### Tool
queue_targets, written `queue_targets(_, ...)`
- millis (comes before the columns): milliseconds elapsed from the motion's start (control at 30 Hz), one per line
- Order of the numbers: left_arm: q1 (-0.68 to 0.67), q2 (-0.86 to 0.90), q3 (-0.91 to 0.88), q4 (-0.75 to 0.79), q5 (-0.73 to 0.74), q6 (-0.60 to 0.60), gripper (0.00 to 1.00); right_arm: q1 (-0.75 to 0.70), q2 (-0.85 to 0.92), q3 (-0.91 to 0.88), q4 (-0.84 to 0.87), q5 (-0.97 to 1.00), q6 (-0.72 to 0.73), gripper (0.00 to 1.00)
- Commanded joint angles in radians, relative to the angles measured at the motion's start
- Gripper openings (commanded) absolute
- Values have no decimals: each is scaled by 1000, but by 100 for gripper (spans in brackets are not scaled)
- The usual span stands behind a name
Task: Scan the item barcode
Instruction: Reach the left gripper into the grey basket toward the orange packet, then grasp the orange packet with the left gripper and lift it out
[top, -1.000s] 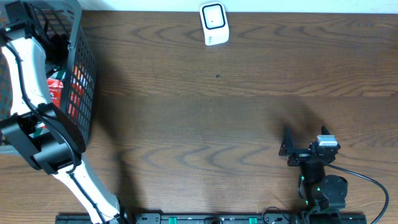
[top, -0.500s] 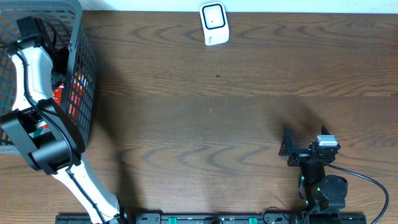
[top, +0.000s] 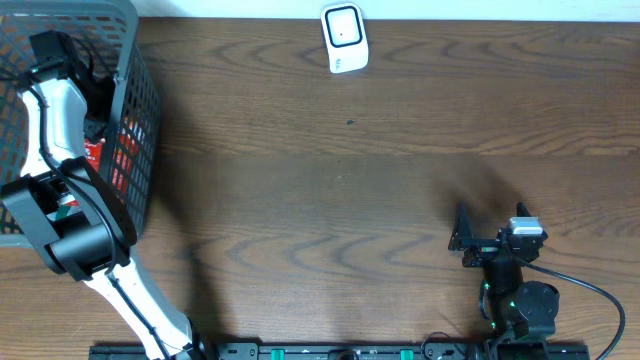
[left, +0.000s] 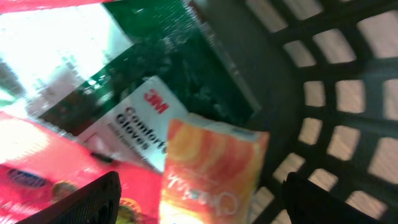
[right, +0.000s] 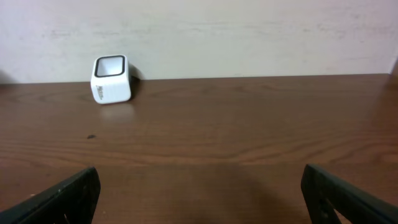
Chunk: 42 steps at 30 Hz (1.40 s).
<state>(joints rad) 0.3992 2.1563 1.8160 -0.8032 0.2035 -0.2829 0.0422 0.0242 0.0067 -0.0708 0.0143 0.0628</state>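
Note:
The white barcode scanner stands at the table's far edge and also shows in the right wrist view as the scanner. My left gripper reaches down inside the grey basket. In the left wrist view the left gripper is open, its jaws on either side of an orange box without touching it. Beside the box lie a white 3M gloves pack, a red package and a green pack. My right gripper rests open over bare table at the near right, nothing between its jaws.
The basket's mesh wall rises close on the right of the orange box. A red item shows through the basket's side. Brown wood tabletop stretches between the basket, the scanner and the right arm.
The left wrist has shifted a little to the right inside the basket. The right arm has not moved.

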Motion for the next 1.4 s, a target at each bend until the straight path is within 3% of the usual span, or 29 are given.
queue_targets(0,-8,-1,11,-2,91,17,84,-11,-4,-1,-4,-5,-12,99)
queue_targets(233,-13,9,-61,14,-29,20,83,-11,-4,-1,-4,-5,-12,99)
queue_targets(300,-13,11,-97,43,-33,20,76,-11,-4,-1,-4,-5,-12,99)
queue_targets(433,5,-10,-93,50,-32,20,32,-11,-4,-1,-4,-5,-12,99)
queue_targets(500,20,-40,-90,47,-33,20,29,-11,-4,-1,-4,-5,-12,99)
queue_targets(633,42,-67,-90,35,-32,20,10,-11,-4,-1,-4,-5,-12,99)
queue_targets(1000,50,-140,-69,18,-32,19,7,-11,-4,-1,-4,-5,-12,99)
queue_targets(1233,50,-461,-54,112,-43,9,7,-11,-4,-1,-4,-5,-12,99)
queue_targets(1367,39,-656,-54,99,-8,-90,8,-11,-4,-1,-4,-5,-12,99)
